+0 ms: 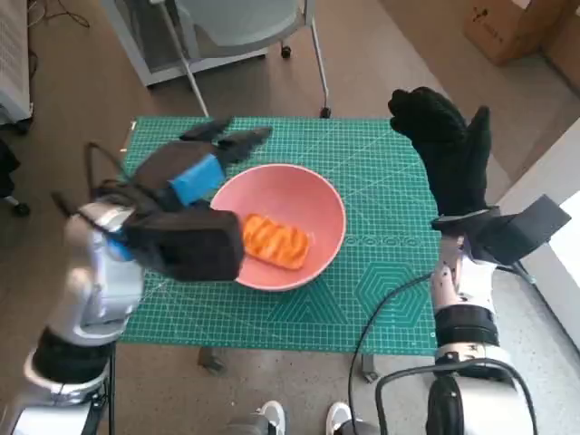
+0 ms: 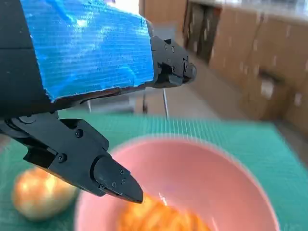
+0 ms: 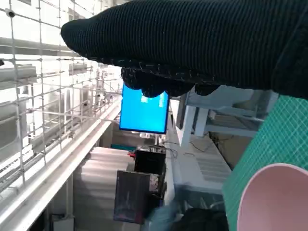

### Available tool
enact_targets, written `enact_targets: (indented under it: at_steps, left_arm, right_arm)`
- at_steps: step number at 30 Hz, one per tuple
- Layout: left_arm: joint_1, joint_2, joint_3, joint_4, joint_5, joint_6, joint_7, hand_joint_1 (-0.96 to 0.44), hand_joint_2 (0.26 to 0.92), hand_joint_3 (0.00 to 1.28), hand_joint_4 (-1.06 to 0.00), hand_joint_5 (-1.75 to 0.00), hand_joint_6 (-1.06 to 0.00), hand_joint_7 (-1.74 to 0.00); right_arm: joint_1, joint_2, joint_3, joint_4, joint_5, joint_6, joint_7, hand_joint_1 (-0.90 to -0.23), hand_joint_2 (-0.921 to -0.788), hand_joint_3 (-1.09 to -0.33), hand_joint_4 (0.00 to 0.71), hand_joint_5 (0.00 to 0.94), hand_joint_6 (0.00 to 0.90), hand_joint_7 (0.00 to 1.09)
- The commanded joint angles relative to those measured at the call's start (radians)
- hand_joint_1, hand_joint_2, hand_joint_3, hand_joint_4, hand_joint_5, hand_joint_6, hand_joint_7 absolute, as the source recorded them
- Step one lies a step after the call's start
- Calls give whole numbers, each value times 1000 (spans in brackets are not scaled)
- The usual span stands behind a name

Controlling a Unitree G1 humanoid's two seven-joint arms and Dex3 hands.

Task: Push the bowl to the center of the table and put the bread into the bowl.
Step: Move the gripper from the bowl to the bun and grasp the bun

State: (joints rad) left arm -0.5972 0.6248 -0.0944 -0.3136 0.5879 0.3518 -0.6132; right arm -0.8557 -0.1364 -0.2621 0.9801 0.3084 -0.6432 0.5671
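A pink bowl (image 1: pixel 299 174) stands near the middle of the green cutting mat (image 1: pixel 390 181), and an orange-brown piece of bread (image 1: pixel 275 241) lies inside it. My left hand (image 1: pixel 195 177) hovers over the bowl's left rim with its fingers spread and nothing held. The left wrist view looks past that hand (image 2: pixel 91 48) and its black fingers (image 2: pixel 110 178) into the bowl (image 2: pixel 216 168), with the bread (image 2: pixel 154 219) low in it. At the mat's right edge my right hand (image 1: pixel 449 149) is raised with curved fingers, empty and clear of the bowl. The glove (image 3: pixel 192 43) and the bowl's rim (image 3: pixel 272 197) show in the right wrist view.
A pale yellowish round object (image 2: pixel 41 192) lies on the mat beside the bowl, hidden under my left hand in the head view. Chair legs (image 1: pixel 322 54) stand behind the table, cardboard boxes (image 1: pixel 517 27) at the back right. White shoes (image 1: pixel 267 419) show at the near edge.
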Motion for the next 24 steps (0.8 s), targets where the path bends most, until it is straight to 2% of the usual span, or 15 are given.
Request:
enact_targets:
  at_steps: [1,7,12,18,24]
  left_arm:
    - [45,48,93,-95,-19,39,-11,-251,730,2,-22,-4,-218,-10]
    - [115,112,179,-105,-21,37,-3,-194,730,1,-6,0,-214,-5]
    - [160,174,213,-105,-2,59,-24,-122,706,1,0,1,-189,-1]
    - [183,217,214,-83,-1,107,-53,-58,700,1,1,1,-157,-1]
    - [182,224,166,-24,22,136,-45,-18,703,3,1,1,-138,-1]
  right_arm:
    - [-5,-3,4,28,-9,7,7,-637,-921,-759,184,1,351,1]
    - [-9,-3,6,35,-11,6,5,-646,-921,-757,185,1,356,3]
    - [-12,-3,8,38,-12,9,4,-653,-921,-757,188,2,365,7]
    - [-25,-5,10,56,-17,9,1,-651,-921,-761,189,2,372,9]
    - [-36,-4,10,71,-16,7,6,-631,-921,-773,188,1,367,5]
